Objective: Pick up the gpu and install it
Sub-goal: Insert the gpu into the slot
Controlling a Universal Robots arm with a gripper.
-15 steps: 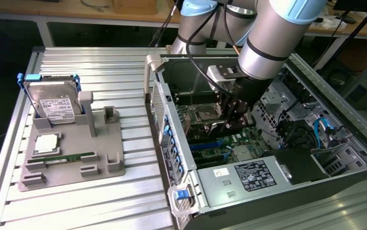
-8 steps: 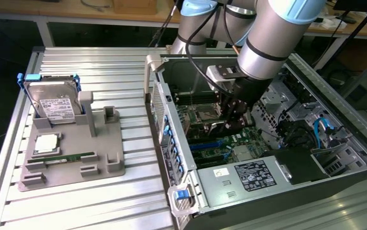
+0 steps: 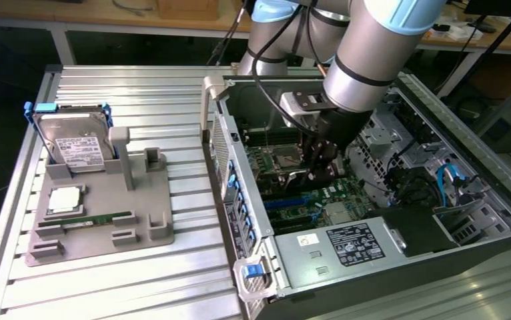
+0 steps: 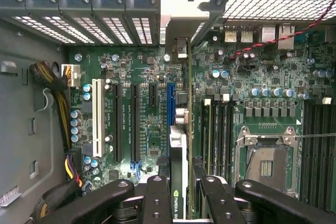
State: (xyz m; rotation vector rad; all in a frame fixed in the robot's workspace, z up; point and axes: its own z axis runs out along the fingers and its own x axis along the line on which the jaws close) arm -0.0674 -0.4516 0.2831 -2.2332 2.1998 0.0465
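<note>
In the wrist view the gpu (image 4: 178,153) is seen edge-on, running from its silvery metal bracket (image 4: 181,17) at the case's rear slot openings back to my gripper (image 4: 181,195). The gripper's black fingers (image 4: 157,195) are shut on the card's sides near a green NVIDIA label. The card hangs just above the motherboard, beside the blue expansion slot (image 4: 170,103); whether it touches the slot I cannot tell. In the exterior view the gripper (image 3: 321,165) reaches down into the open computer case (image 3: 362,240), over the motherboard's middle.
On the exterior view's left, a grey holder (image 3: 104,213) carries a silver hard drive (image 3: 73,143), a processor chip (image 3: 64,200) and a green memory stick (image 3: 95,219). Inside the case lie black slots (image 4: 118,124), the processor socket (image 4: 268,161) and a cable bundle (image 4: 55,103).
</note>
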